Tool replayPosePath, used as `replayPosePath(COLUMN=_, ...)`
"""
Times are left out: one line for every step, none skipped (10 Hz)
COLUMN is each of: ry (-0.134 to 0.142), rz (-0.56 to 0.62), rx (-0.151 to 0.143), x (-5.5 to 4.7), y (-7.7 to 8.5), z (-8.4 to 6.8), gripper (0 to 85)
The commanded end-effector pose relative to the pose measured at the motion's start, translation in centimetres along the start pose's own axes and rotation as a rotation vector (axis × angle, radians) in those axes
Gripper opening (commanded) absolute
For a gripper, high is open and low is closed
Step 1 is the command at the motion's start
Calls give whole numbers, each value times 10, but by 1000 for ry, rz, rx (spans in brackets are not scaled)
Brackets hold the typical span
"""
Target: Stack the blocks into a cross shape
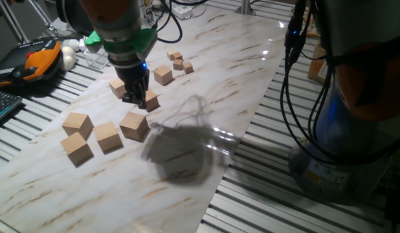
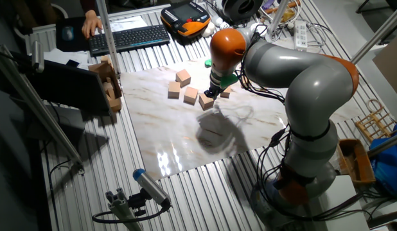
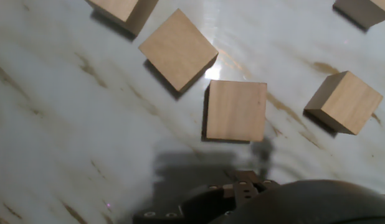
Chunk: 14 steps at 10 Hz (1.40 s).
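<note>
Four large tan blocks lie flat and apart on the marble board: one [image 1: 77,123] at the left, one [image 1: 77,147] in front of it, one [image 1: 108,136] in the middle, one [image 1: 134,125] at the right. None is stacked. My gripper [image 1: 136,99] hangs just behind the right block, a little above the board, open with nothing between its fingers. The other fixed view shows the gripper [image 2: 210,94] over the block [image 2: 206,102] nearest it. In the hand view one block [image 3: 235,109] lies at the centre and another [image 3: 178,48] up left; the fingertips are at the bottom edge.
Medium wooden cubes [image 1: 150,100] [image 1: 117,87] [image 1: 163,76] sit close around the gripper, and tiny cubes [image 1: 178,63] lie farther back. An orange pendant [image 1: 38,59] and a keyboard [image 1: 2,107] lie left of the board. Cables [image 1: 297,77] hang at the right.
</note>
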State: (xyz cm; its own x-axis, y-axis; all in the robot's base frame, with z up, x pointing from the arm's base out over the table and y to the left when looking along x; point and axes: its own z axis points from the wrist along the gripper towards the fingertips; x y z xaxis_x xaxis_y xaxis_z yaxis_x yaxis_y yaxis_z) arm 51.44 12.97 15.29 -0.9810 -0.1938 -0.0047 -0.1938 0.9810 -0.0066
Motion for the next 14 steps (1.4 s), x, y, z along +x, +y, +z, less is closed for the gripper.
replayPosePath(ry=-7, rz=9, rx=-39, x=-2, y=-1, z=2, gripper=0)
replayPosePath(ry=-22, rz=19, rx=-64, x=-6, y=0, z=5, gripper=0)
replayPosePath(ry=-31, rz=17, rx=-52, x=-12, y=1, z=9, gripper=0)
replayPosePath(ry=-35, rz=17, rx=-51, x=-18, y=2, z=15, gripper=0)
replayPosePath(ry=-41, rz=10, rx=-48, x=-23, y=3, z=22, gripper=0)
replayPosePath(ry=-45, rz=4, rx=-44, x=-27, y=2, z=28, gripper=0)
replayPosePath(ry=-47, rz=1, rx=-29, x=-30, y=3, z=32, gripper=0)
replayPosePath(ry=-47, rz=14, rx=-30, x=-31, y=3, z=33, gripper=0)
replayPosePath(ry=-49, rz=43, rx=-25, x=-33, y=3, z=34, gripper=0)
replayPosePath(ry=-56, rz=63, rx=-6, x=-35, y=3, z=37, gripper=0)
replayPosePath(ry=-54, rz=81, rx=7, x=-39, y=2, z=43, gripper=0)
replayPosePath(ry=-55, rz=90, rx=9, x=-42, y=2, z=49, gripper=0)
replayPosePath(ry=-57, rz=95, rx=10, x=-44, y=1, z=52, gripper=0)
replayPosePath(ry=-55, rz=98, rx=8, x=-44, y=1, z=53, gripper=0)
